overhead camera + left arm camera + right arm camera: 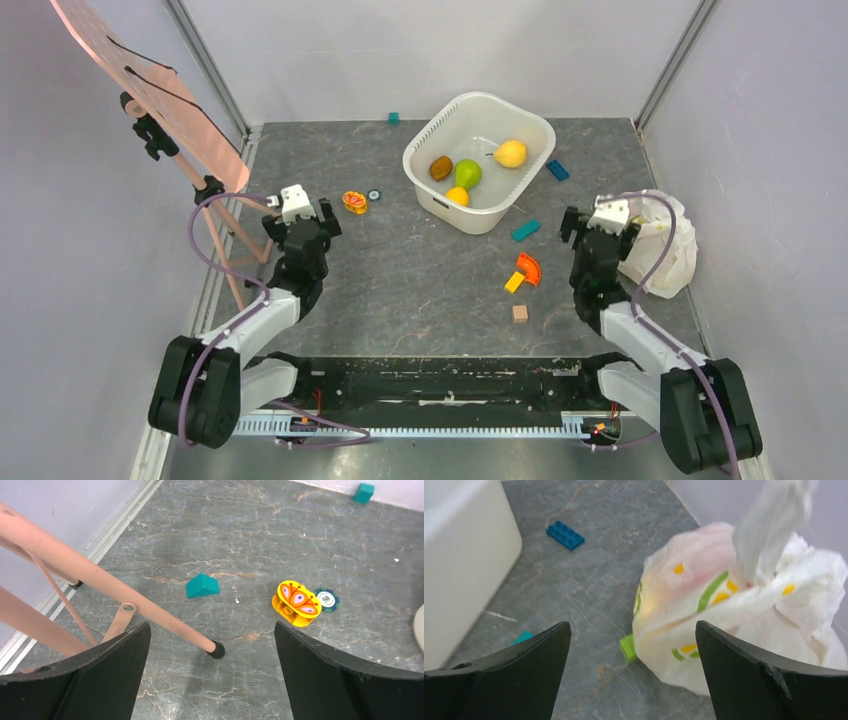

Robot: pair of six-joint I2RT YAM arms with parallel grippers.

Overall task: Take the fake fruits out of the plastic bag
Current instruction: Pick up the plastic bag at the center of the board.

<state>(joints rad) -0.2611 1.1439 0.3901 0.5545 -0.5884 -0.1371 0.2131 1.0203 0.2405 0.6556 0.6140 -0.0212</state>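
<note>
White plastic bag (675,250) near R edge of table (400,300); L gripper (211,627), R gripper (632,625) apart, empty.

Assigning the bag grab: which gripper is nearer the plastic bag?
Right. The right gripper hovers close beside the plastic bag, jaws open; the left gripper is far across the table, near the butterfly toy.
</note>
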